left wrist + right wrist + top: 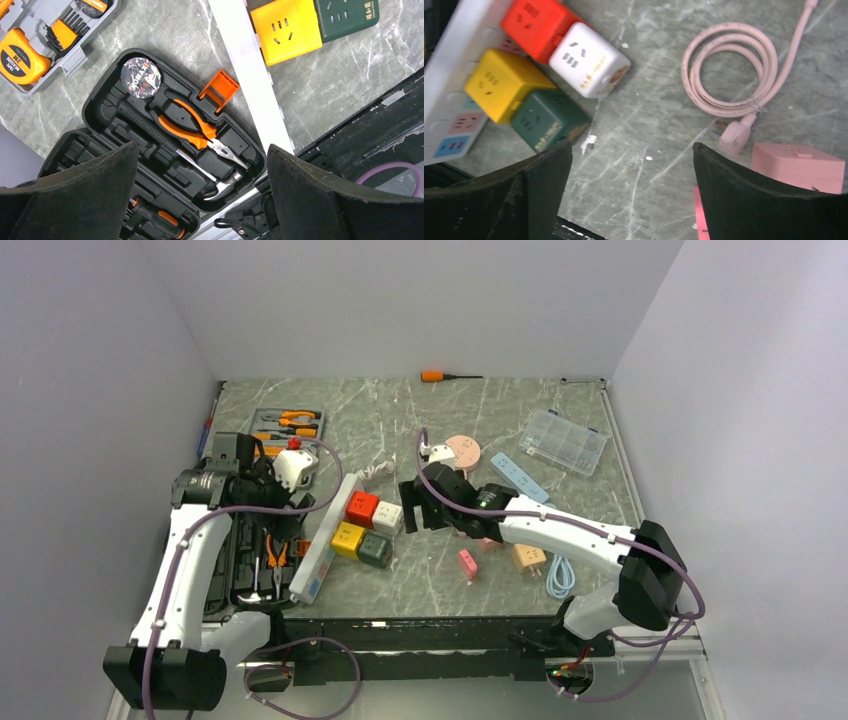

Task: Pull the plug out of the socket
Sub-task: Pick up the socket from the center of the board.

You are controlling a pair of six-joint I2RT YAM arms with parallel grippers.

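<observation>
I found bare table point(659, 125) open under the right hand point(629, 165), four cube plugs point(539, 80) crowding the right flank of the socket point(323, 540), an open tool case point(105, 120) just beside its left flank, a coiled pink cable point(729, 32) and pink cube point(796, 165) hemming my right side.

left claw point(202, 150): jaws spread wide | right claw point(631, 147): jaws apart

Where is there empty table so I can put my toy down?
Bare marble lies at the back, between the grey tool tray and the pink disc, and at the front, between the green cube and the small pink block. The left side is crowded: black tool case, white power strip.
</observation>
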